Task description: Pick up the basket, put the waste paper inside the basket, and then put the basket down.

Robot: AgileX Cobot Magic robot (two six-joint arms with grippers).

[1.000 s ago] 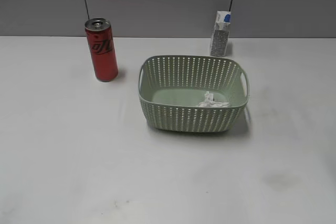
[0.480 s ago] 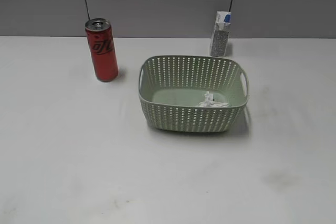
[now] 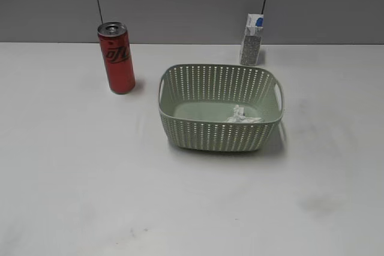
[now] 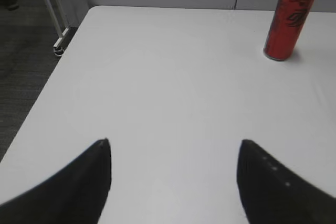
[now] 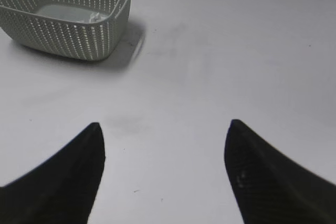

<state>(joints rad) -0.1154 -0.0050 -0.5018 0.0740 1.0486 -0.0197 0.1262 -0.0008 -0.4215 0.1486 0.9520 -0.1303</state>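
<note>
Inside basket [image 3: 180, 129]: waste paper [image 3: 242, 116], apparently one wad.

**A bare test room**

A plain white table [image 3: 72, 196] stands against a grey partition wall [image 3: 180, 4]. Dark carpet [image 4: 26, 66] and a white metal stand [image 4: 52, 19] (only partly seen) suggest an office or lab.

Left gripper [image 4: 174, 145] spread wide over bare white bench [image 4: 173, 82], two dark fingertips [image 4: 100, 156] at bottom edge, nothing between. Red can [image 4: 287, 22] upright at far right, top open, well apart from gripper. Bench edge runs along left; dark floor [image 4: 26, 61] beyond, metal frame leg [image 4: 50, 11] at upper left.
</note>
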